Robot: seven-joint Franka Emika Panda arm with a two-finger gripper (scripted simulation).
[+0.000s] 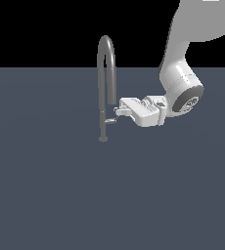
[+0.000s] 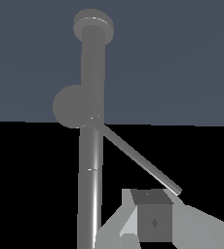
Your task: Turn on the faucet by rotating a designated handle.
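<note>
The arm (image 1: 183, 73) reaches in from the exterior view's right, putting its gripper (image 1: 118, 111) against the free end of the handle (image 1: 110, 120), so the step in hand looks like making contact before the turn. The next move probably calls for a steady sideways push that swings the lever around the stem. The faucet (image 1: 105, 83), a slim grey gooseneck with a thicker spout end, stands mid-floor toward its far edge; whether the fingers (image 2: 153, 221) are wide or narrow I cannot tell.
</note>
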